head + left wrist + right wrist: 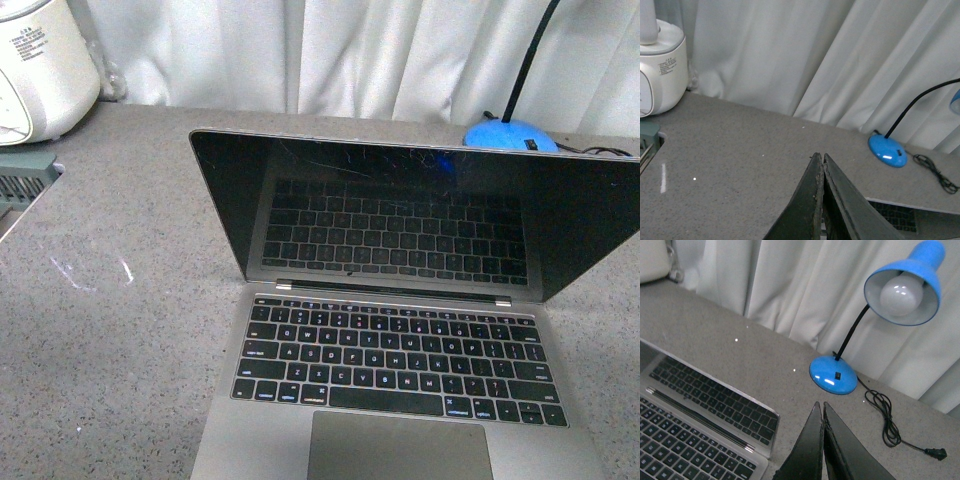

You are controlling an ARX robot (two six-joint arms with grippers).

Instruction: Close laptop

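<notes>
Two claws, both pinched fully together w/ nothing held: left claw [819, 158], right claw [821, 405]. Laptop [395, 365] sits open on grey counter [110, 300], near, centre-right, screen dark. Blue lamp [508, 135] behind lid, far right; white appliance [35, 65] far left.

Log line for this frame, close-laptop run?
laptop: open, screen dark | left claw: shut, empty | right claw: shut, empty | contact: none seen | lid: not yet pushed
</notes>
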